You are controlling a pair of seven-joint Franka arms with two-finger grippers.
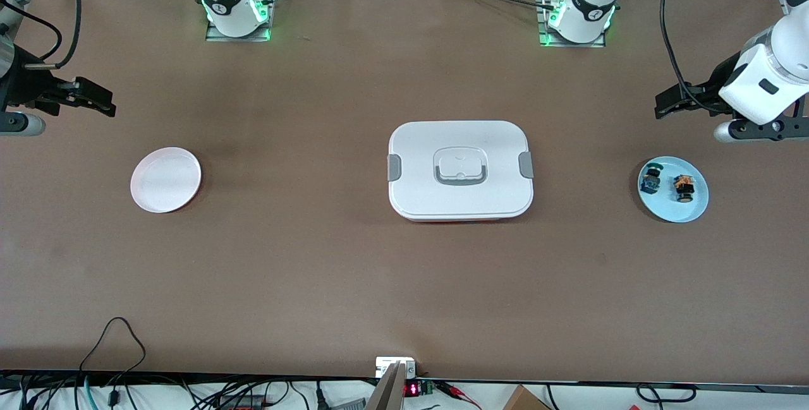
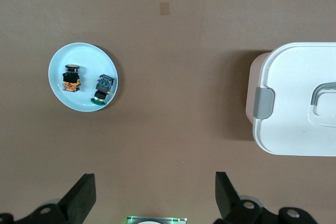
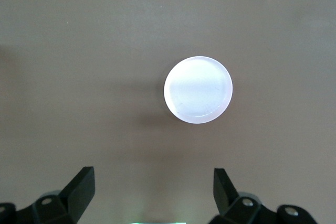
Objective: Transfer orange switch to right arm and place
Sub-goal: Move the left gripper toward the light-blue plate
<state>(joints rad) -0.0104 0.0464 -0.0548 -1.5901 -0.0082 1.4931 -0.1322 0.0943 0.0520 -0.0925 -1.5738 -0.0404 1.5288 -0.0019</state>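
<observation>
The orange switch (image 1: 684,187) lies on a light blue plate (image 1: 673,211) at the left arm's end of the table, beside a blue-green switch (image 1: 650,180). The left wrist view shows the orange switch (image 2: 72,77), the blue-green switch (image 2: 103,88) and the plate (image 2: 84,56). My left gripper (image 1: 662,107) hangs open and empty over bare table beside that plate; its own view shows it wide open (image 2: 156,182). My right gripper (image 1: 109,107) is open and empty over bare table beside a pale pink plate (image 1: 165,179), and shows open in its own view (image 3: 154,177).
A white lidded box with grey latches (image 1: 460,170) stands mid-table and shows at the edge of the left wrist view (image 2: 299,103). The pale pink plate (image 3: 198,89) holds nothing. Cables and a small device lie along the table edge nearest the front camera.
</observation>
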